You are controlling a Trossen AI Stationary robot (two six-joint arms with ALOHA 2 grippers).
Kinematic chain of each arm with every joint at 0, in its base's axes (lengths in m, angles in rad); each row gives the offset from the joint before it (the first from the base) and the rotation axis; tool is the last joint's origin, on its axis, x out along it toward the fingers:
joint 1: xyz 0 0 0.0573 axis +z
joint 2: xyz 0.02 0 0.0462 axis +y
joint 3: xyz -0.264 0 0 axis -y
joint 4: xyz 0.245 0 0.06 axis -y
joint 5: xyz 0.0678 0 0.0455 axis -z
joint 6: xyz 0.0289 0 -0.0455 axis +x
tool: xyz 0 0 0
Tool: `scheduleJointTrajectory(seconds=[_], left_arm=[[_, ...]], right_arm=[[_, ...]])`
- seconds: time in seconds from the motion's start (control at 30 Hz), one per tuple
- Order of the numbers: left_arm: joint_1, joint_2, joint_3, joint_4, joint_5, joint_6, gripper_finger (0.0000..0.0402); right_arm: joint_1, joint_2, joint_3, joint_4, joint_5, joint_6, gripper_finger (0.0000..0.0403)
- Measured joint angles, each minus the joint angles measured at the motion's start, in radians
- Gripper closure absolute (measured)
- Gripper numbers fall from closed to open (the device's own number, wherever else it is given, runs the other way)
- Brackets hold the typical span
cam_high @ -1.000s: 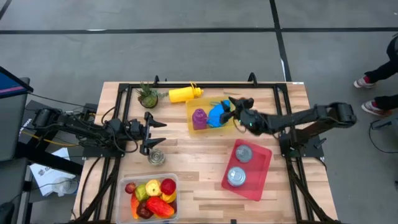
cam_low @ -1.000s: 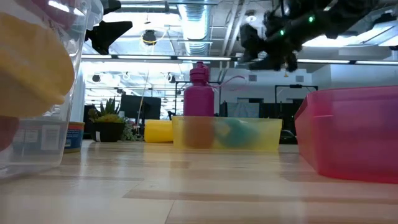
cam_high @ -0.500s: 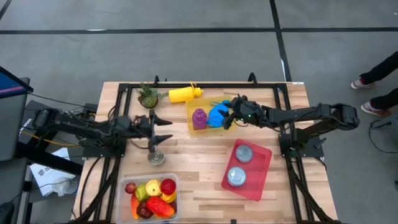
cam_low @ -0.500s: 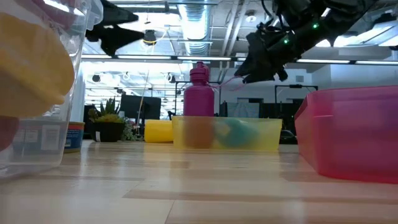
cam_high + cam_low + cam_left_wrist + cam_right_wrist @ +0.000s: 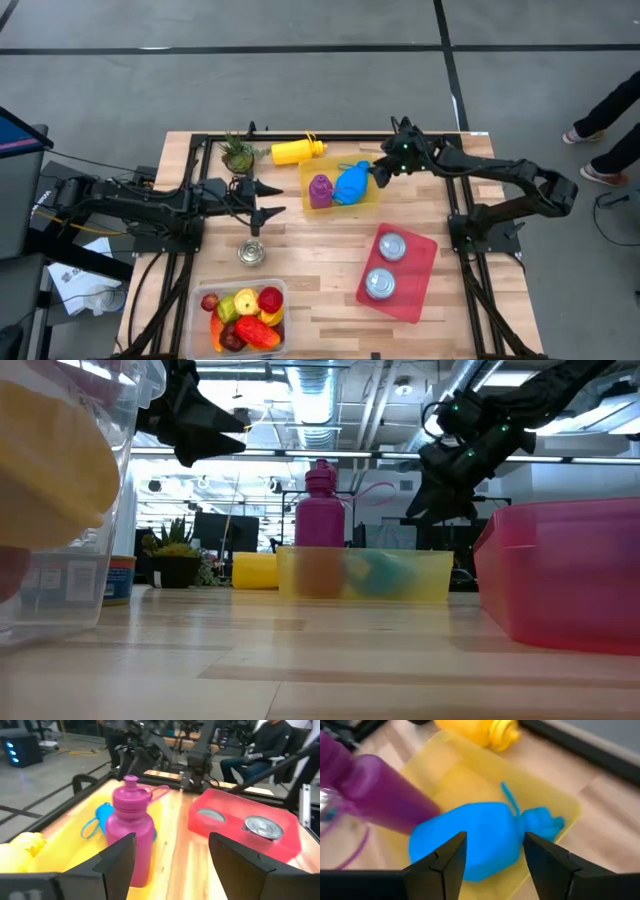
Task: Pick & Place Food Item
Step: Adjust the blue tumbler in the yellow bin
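Here the right gripper (image 5: 378, 172) hangs with its fingers spread wide and empty over the far-right edge of the shallow yellow plastic tray (image 5: 341, 205). Directly beneath its fingertips lies the bright blue soft bottle (image 5: 351, 184) on its side, and just beyond that, still inside the tray, stands the magenta plastic drinking bottle with a loop on its cap (image 5: 320, 190). Outside the tray, past the magenta bottle from this gripper, a yellow plastic bottle (image 5: 297, 150) lies on the wooden worktop (image 5: 320, 270), with a small potted green plant (image 5: 238, 154) beside it.

The left gripper (image 5: 268, 199) is raised above the worktop, fingers parted wide and holding nothing, its tips pointing toward the yellow tray; the magenta bottle is the nearest thing ahead of it. Just below and to the near side of this gripper a small open metal can (image 5: 251, 252) stands on the wood. Farther toward the near edge sits the clear plastic tub (image 5: 203, 322) filled with the food items, a heap of coloured toy fruit and vegetables (image 5: 247, 317), well apart from both grippers.

Near side of the right gripper lies a red plastic tray (image 5: 420, 290) holding two silver tins (image 5: 391, 245), one behind the other
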Motion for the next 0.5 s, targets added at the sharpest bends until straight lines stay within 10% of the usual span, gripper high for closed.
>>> scheduleJointTrajectory(seconds=[0.3, 0.5], left_arm=[[-0.003, 0.000, 0.000, -0.013, 0.028, 0.011, 0.0160], [-0.003, 0.000, -0.001, -0.062, 0.023, 0.082, 0.0160]], right_arm=[[0.049, 0.000, 0.043, -0.058, -0.168, 0.282, 0.0236], [0.096, 0.053, 0.194, -0.270, -0.157, 0.133, 0.0242]])
